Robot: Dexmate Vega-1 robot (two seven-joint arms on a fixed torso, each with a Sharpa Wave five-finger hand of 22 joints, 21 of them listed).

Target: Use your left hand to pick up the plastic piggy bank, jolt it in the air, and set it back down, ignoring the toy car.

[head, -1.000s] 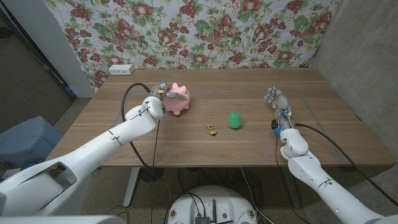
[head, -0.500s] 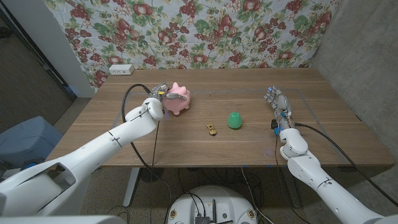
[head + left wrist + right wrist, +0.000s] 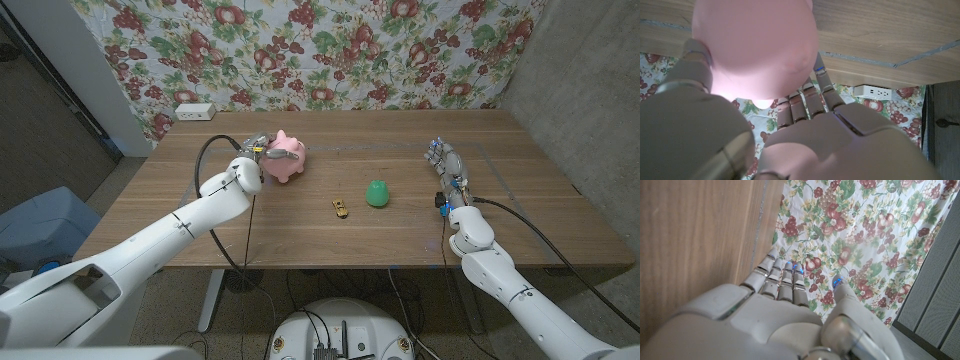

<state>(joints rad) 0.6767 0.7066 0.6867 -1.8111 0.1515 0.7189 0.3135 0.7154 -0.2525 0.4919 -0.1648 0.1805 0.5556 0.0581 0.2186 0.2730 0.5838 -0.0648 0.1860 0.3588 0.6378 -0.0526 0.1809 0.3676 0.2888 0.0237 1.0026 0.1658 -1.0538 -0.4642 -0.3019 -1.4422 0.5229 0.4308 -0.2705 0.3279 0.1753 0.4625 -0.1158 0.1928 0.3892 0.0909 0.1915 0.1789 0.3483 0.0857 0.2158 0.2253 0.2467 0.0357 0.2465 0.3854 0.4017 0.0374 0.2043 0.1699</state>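
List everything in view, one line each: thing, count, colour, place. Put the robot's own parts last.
Piggy bank: one, pink, left part of the table toward the back, gripped by the left robot hand.
Toy car: one, yellow-gold, near the table's middle, toward the front.
Egg-shaped object: one, green, just right of the toy car, apart from it.
Power strip: one, white, back left corner of the table.
Table: one, brown wood.
Curtain: one, floral on white, behind the table.
Left robot hand: one, grey-white, closed around the piggy bank.
Right robot hand: one, grey-white, right side of the table, holding nothing, fingers extended.
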